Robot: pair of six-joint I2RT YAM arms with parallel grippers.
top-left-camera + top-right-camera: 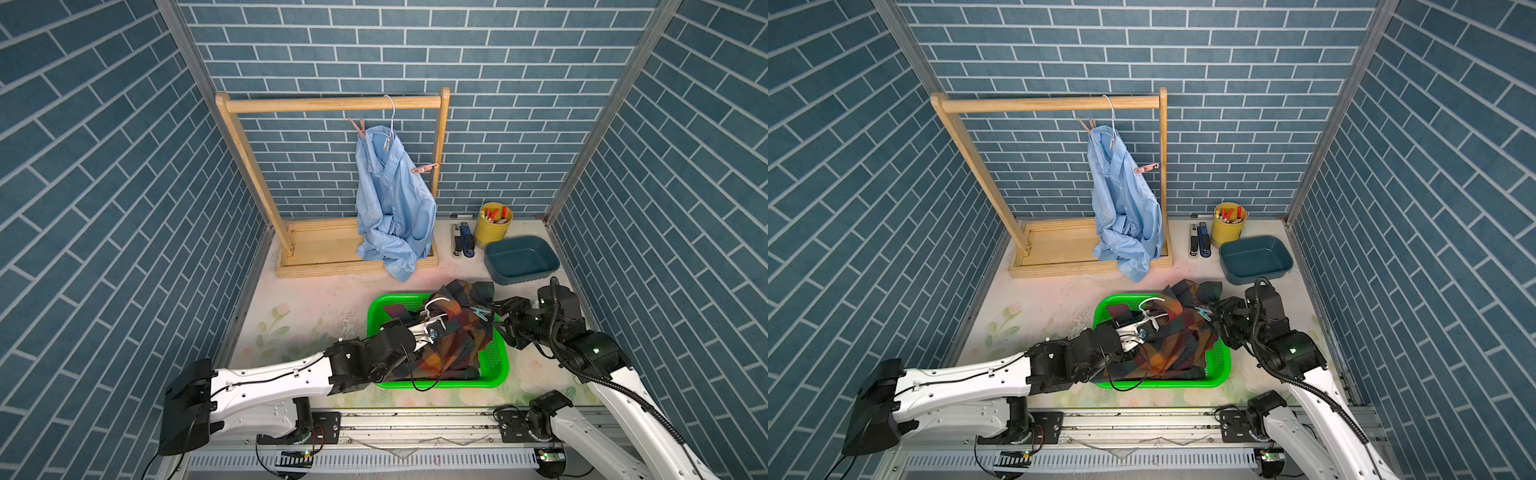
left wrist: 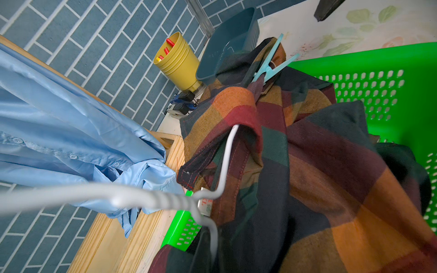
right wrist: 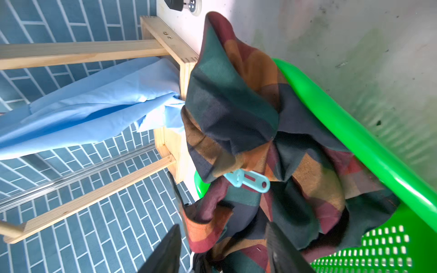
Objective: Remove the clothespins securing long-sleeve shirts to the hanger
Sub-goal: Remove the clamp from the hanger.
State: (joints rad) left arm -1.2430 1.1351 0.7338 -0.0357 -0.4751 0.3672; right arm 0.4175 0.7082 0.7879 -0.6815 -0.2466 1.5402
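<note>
Your left gripper [image 1: 430,330] reaches into the green basket [image 1: 494,361] toward the front of the table. Its jaws are pressed together on the white wire hanger [image 2: 225,153] that carries the plaid shirt [image 1: 457,336], and the cloth lies heaped in the basket and spills over its far rim. One teal clothespin [image 3: 248,182] is clipped to a fold of that shirt on the side facing your right arm, and it shows in both top views. Your right gripper [image 3: 222,227] hovers just short of it with jaws spread and nothing between them; the peg lies ahead of the gap, untouched. At the back, the pale blue shirt [image 1: 392,199] hangs from a second hanger [image 1: 390,110] on the wooden rack [image 1: 311,106], its tail pooled on the rack's base. The upper pink clothespin [image 1: 358,126] grips its higher shoulder, and the lower pink clothespin [image 1: 424,168] grips the other shoulder, near the rack's upright. A yellow cup [image 1: 492,226], a dark teal tray [image 1: 519,259] and two staplers [image 1: 463,241] stand beside the rack.
</note>
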